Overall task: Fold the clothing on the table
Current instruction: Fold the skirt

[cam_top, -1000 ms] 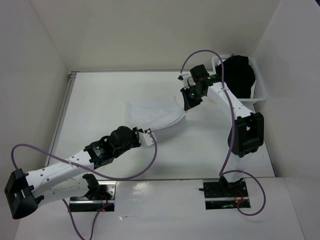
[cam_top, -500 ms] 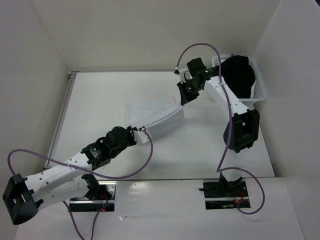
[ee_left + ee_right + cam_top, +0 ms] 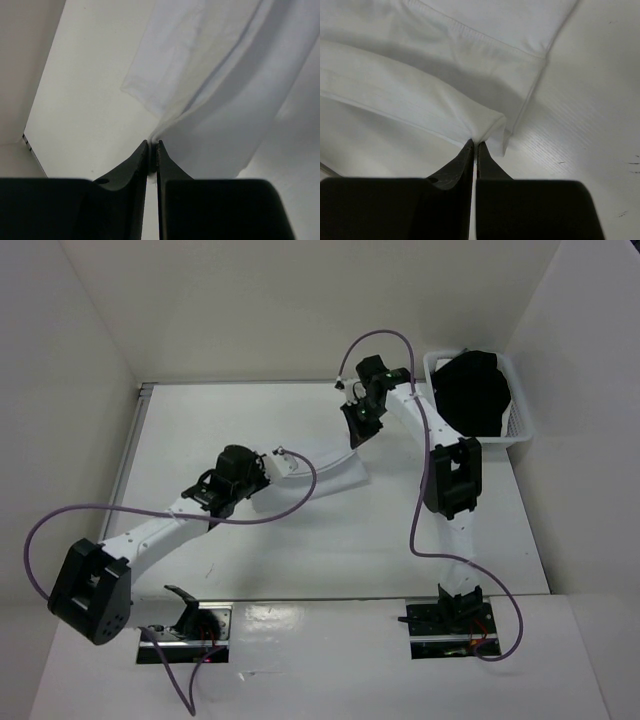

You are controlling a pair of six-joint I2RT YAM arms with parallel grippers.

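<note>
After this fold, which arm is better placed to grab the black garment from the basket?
Right, probably: the basket with the black garment sits far right, just beyond the right gripper. The left gripper is farther off, across the white garment.

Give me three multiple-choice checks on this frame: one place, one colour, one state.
1. Where on the table does the basket stand?
A. near left corner
B. far right corner
C. centre

2. What colour is the garment in the basket?
A. white
B. red
C. black

3. How are the left gripper and the right gripper?
A. both open
B. both shut on the clothing
C. only the left shut on it

Answers:
1 B, the top view shows it at the far right corner.
2 C, dark cloth fills it.
3 B, each wrist view shows the fingertips pinching white fabric.
</note>
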